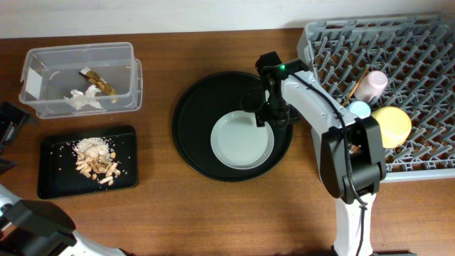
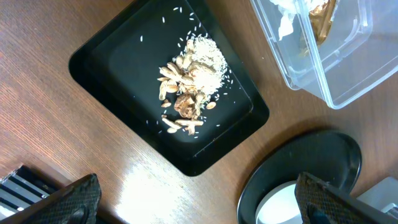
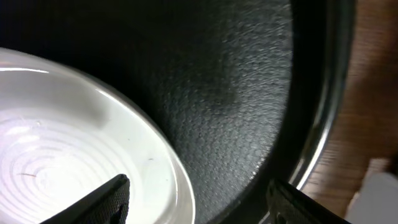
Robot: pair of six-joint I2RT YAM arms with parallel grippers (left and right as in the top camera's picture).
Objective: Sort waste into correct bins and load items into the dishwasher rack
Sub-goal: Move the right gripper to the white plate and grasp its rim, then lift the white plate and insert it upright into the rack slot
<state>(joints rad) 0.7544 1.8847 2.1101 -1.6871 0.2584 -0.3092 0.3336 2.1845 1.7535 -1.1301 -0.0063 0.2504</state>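
The pale grey-green plate [image 1: 238, 146] lies in a large round black tray [image 1: 192, 121]. My right gripper [image 1: 264, 117] is open, low at the plate's upper right rim. In the right wrist view its fingers [image 3: 199, 205] straddle the rim of the plate [image 3: 62, 137]. The grey rack [image 1: 419, 50] holds a pink cup [image 1: 372, 85], a blue cup [image 1: 359, 109], a yellow-green bowl [image 1: 393, 126] and chopsticks [image 1: 355, 84]. The clear box [image 1: 43, 71] holds tissue [image 1: 84, 98] and a gold wrapper [image 1: 99, 80]. Food scraps [image 1: 96, 160] lie on the flat black tray [image 1: 57, 178]. My left gripper [image 1: 10, 126] is open and empty.
In the left wrist view my open fingers [image 2: 199, 205] hang at the table's left edge, beside the flat black tray [image 2: 112, 68] with scraps [image 2: 186, 81]. The clear box [image 2: 348, 74] is at the upper right. The round tray's textured floor [image 3: 236, 93] fills the middle of the right wrist view.
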